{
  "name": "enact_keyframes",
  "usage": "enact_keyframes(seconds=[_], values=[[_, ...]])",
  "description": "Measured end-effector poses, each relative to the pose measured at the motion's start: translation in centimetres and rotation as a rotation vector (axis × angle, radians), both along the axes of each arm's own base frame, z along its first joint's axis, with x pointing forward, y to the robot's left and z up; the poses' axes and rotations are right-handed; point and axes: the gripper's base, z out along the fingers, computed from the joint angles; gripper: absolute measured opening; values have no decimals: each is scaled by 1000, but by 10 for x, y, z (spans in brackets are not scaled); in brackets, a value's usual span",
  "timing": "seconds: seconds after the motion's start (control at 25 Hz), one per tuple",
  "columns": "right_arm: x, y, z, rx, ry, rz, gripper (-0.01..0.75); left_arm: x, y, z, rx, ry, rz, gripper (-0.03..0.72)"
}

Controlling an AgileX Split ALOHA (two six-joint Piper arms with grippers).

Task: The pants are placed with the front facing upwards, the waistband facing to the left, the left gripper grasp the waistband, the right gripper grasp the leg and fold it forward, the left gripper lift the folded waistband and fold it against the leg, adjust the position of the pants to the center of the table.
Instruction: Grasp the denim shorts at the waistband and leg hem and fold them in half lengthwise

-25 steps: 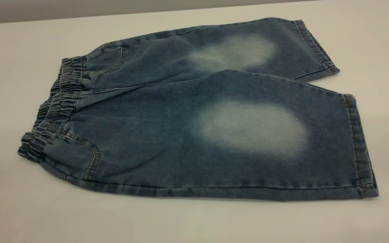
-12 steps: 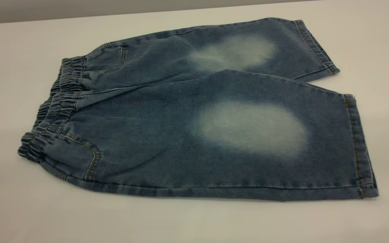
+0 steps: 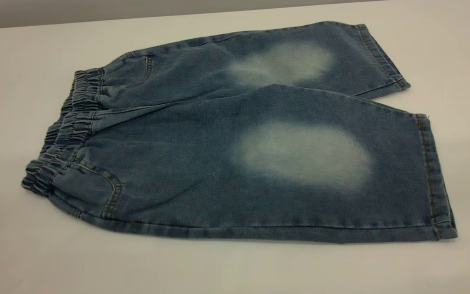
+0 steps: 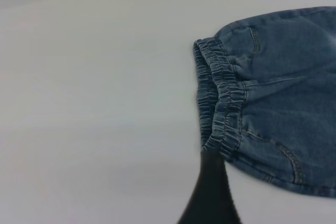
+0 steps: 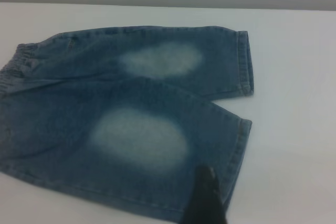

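Two wide legs of the pants spread flat on the table, long axis left to right, waistband toward the left edge, hems toward the right. Left gripper just beside the waistband's near corner; grip impossible to tell.

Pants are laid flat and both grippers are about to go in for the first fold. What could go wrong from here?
1. The waistband is gathered and layered, so the left gripper, near its corner, might pinch only the top layer.
2. The near leg overlaps the far leg on the pants, so the right gripper at the near hem might lift one leg and fold unevenly.
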Motion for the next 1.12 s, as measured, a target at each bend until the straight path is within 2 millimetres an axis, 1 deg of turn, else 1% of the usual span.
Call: enact_keyframes(seconds=[0.08,0.16,0.28,0.4,0.48,0.56,0.68,0.8,0.96,1.12], values=[[0,0,3,6,-14,1,493,3,0,7,-2,-23,5,519],[4,1,7,15,-4,4,493,8,0,17,0,-54,5,519],[19,4,17,42,37,11,493,26,3,37,43,-85,27,519],[41,8,28,95,71,18,493,51,4,52,80,-28,37,519],[57,11,28,123,116,17,493,73,2,51,88,64,32,519],[73,14,27,162,154,17,493,96,1,44,97,155,26,519],[95,18,21,192,247,22,493,131,-1,30,104,268,15,515],[116,20,14,226,320,3,493,163,-6,9,68,385,5,498],[143,22,0,247,421,-27,493,197,-10,-19,-15,499,43,473],[164,22,-17,238,506,-55,493,218,-14,-49,-52,622,54,466]])
